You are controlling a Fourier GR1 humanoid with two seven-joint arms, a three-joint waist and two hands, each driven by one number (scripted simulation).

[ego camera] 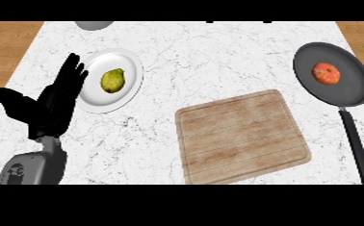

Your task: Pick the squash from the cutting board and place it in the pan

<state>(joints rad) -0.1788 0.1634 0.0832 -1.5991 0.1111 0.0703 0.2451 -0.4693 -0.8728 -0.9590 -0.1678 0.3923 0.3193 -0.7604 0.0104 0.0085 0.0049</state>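
An orange-red squash [326, 73] lies inside the dark pan [313, 88] at the right edge of the counter, the pan's handle pointing toward me. The wooden cutting board [241, 136] in the middle has nothing on it. My left hand [55, 100] rests at the left, fingers straight and pointing up, holding nothing, just beside a white plate. My right hand shows nowhere in the head view.
A white plate [128, 88] at the left holds a yellow-green fruit [112, 80]. Part of a grey bowl [94, 24] shows at the top edge. Wooden surfaces flank the white marble counter [213, 56] at both upper corners.
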